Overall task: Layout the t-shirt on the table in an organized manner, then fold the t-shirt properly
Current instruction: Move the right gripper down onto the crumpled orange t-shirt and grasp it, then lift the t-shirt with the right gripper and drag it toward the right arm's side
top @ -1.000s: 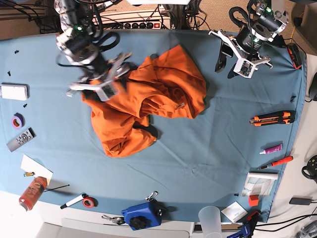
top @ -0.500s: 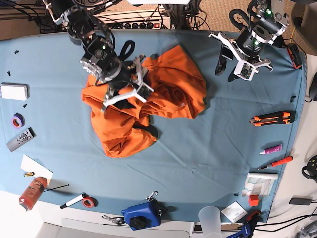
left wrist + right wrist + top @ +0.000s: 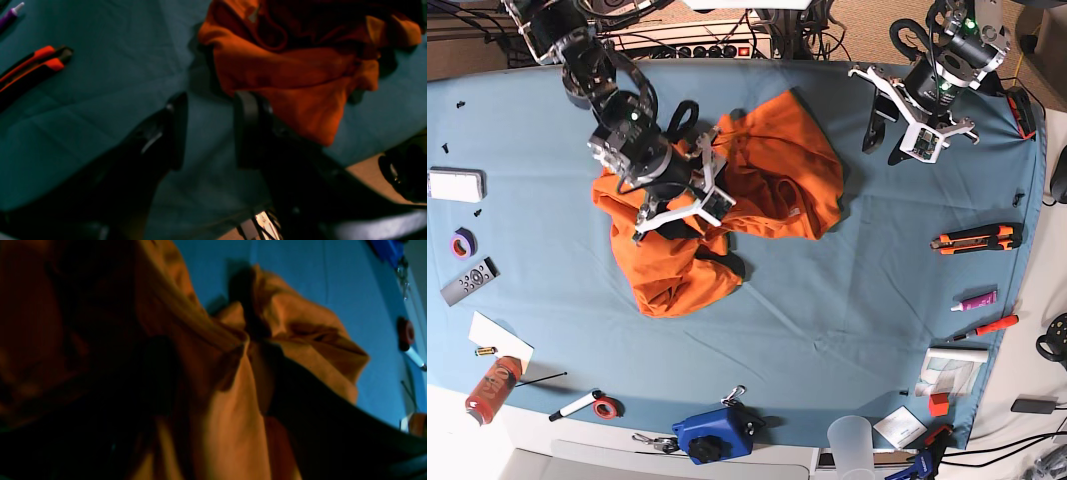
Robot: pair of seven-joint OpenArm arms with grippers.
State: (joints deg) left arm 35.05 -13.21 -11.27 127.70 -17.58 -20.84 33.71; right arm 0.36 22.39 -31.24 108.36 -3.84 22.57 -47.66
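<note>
Right hand (image 3: pixel 689 205) spread over crumpled bright orange fabric t-shirt (image 3: pixel 767 180).
Best pinch one edge layer only; left hand (image 3: pixel 905 128) waits parted above the blue-teal cloth tabletop (image 3: pixel 827 300).

You are working in a robotics lab or workshop bench setup. The table (image 3: pixel 847 300), draped in blue-teal cloth, is carrying maker clutter along its edges: an orange-and-black utility knife (image 3: pixel 976 239), a red-handled pen-like tool (image 3: pixel 988 327), tape rolls (image 3: pixel 464 242), a grey remote (image 3: pixel 468 281), a marker (image 3: pixel 575 405) and a blue device (image 3: pixel 714 434). Behind the far edge, a power strip (image 3: pixel 692 49) and tangled black cables (image 3: pixel 822 30) are lying on a brown floor, and two cabled robot arms are standing over the bench.
</note>
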